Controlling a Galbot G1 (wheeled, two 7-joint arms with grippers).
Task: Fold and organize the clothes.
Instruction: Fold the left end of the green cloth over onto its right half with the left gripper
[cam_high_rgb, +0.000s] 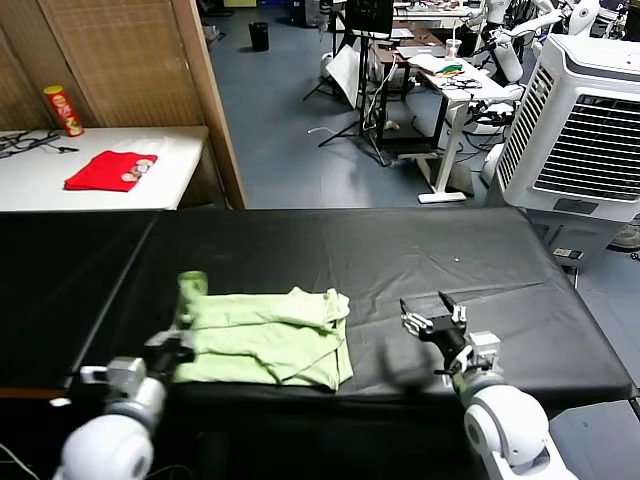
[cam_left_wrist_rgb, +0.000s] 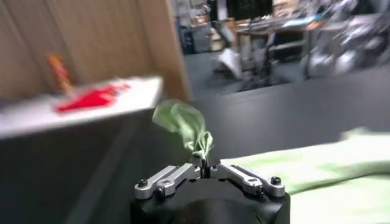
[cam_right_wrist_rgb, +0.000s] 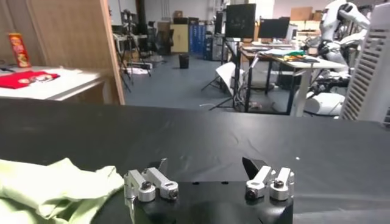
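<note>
The clothes are one pale green T-shirt (cam_high_rgb: 270, 338), lying partly folded on the black table (cam_high_rgb: 400, 250) near its front edge. My left gripper (cam_high_rgb: 182, 330) is at the shirt's left end, shut on a bunched corner of the cloth (cam_left_wrist_rgb: 181, 120) that stands up above the fingers. In the left wrist view the gripper (cam_left_wrist_rgb: 205, 165) pinches that twist of green fabric, and the rest of the shirt (cam_left_wrist_rgb: 317, 173) spreads flat beside it. My right gripper (cam_high_rgb: 432, 312) hovers open over bare table to the right of the shirt. In its own view the gripper (cam_right_wrist_rgb: 207, 169) holds nothing, with the shirt (cam_right_wrist_rgb: 55, 185) off to one side.
A white side table (cam_high_rgb: 40, 185) at the back left carries a small red folded garment (cam_high_rgb: 110, 170) and a tall snack can (cam_high_rgb: 63, 110). A wooden partition (cam_high_rgb: 130, 60) stands behind it. A large white air cooler (cam_high_rgb: 590, 130) stands past the table's right end.
</note>
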